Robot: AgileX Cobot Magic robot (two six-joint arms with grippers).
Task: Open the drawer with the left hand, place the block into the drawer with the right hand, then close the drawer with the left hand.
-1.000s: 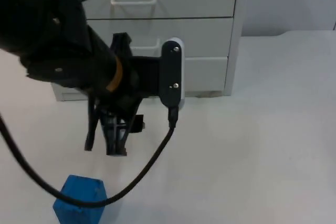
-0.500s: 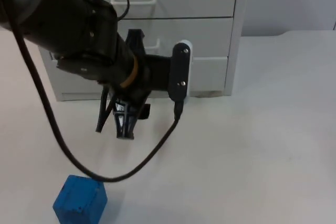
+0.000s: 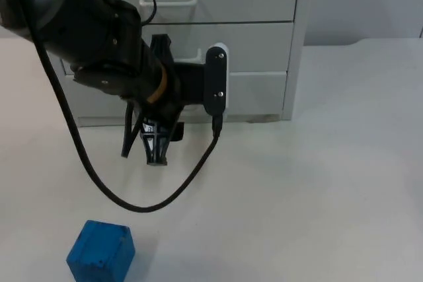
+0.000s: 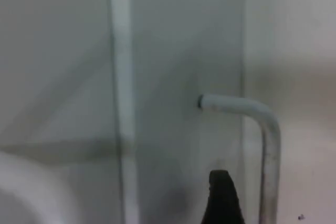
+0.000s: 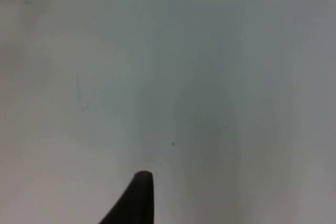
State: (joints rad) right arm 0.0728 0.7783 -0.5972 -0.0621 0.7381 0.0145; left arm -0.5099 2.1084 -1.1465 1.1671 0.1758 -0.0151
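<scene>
The block (image 3: pixel 100 251) sits on the bench (image 3: pixel 317 183), well apart from the shut drawer (image 3: pixel 254 94). The left claw (image 3: pixel 142 153) hangs released just before the drawer front, beside its handle (image 4: pixel 262 129). The right claw's state cannot be told.

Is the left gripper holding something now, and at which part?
No: left gripper hangs open before the white drawer cabinet, near a white handle, not gripping it.
</scene>
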